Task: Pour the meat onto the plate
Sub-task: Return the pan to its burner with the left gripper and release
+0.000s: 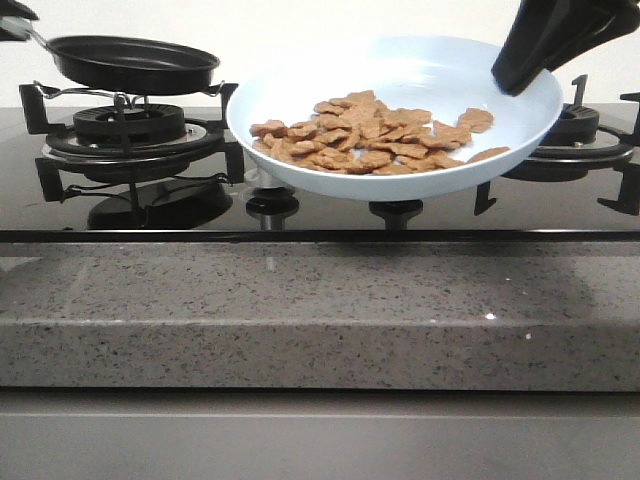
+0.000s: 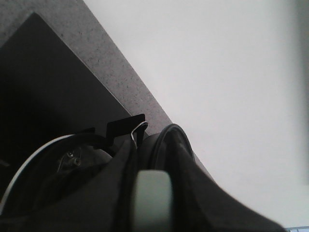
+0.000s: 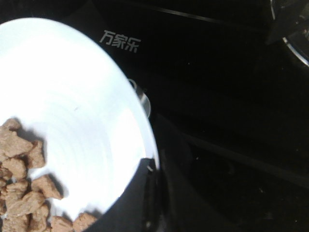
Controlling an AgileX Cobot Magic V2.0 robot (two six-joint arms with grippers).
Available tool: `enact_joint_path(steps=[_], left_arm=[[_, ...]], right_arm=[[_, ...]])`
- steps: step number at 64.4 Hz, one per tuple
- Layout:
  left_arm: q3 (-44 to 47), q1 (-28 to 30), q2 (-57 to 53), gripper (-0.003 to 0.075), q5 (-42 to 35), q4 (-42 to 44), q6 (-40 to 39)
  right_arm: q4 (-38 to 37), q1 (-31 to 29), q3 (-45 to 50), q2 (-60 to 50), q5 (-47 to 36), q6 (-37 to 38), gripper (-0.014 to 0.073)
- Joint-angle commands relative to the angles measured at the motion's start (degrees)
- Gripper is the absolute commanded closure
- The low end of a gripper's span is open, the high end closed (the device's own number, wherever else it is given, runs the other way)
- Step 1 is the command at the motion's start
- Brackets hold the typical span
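"万家乐" is printed on the black glass hob (image 3: 231,96). The plate (image 1: 400,75) of meat (image 1: 375,135) is clamped by the right gripper (image 1: 520,70); the left gripper holds the black pan. The counter (image 1: 320,310) is speckled grey stone.

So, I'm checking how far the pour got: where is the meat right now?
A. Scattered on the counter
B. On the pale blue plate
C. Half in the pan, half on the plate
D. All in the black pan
B: the meat lies piled on the plate, held up by the right gripper; none shows on the counter.
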Motion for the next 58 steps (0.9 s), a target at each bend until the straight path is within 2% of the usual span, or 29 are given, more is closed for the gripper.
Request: enact_joint_path(steps=[1,4,9,20,26,41,58], left_arm=[[-2.1,0.2,-2.3,0.0735,4.0,-4.3,-0.6],[-2.1,0.2,-2.2,0.0715,3.9,-4.1,-0.6],[-2.1,0.4,-2.2,0.0638,3.9,-3.9,-0.6],[-2.1,1.5,-2.2,0.0381,4.0,-1.6,-0.6],[-2.1,2.6,-2.2,0.0298,4.6,0.7,-0.6],[-2.1,6.8,-2.6,0.0284,12.0,5.2,-0.6],[-2.3,9.9,-9.6,0.0285,11.5,22.9,-4.6]], right_arm=[[1.3,-0.1,-1.5,-2.2,-3.0,-0.1,0.0661],[1.3,-0.1,-1.5,-2.2,-3.0,-0.1,0.0661],[1.3,-0.1,-1.5,-2.2,-3.0,-0.1,0.0661],[1.3,-0.1,-1.5,-2.2,-3.0,-0.1,0.0661],[1.3,-0.1,-1.5,-2.2,-3.0,-0.1,0.0661],[1.3,-0.1,-1.5,-2.2,-3.0,-0.1,0.0661],[1.3,-0.1,-1.5,-2.2,-3.0,-0.1,0.0661]])
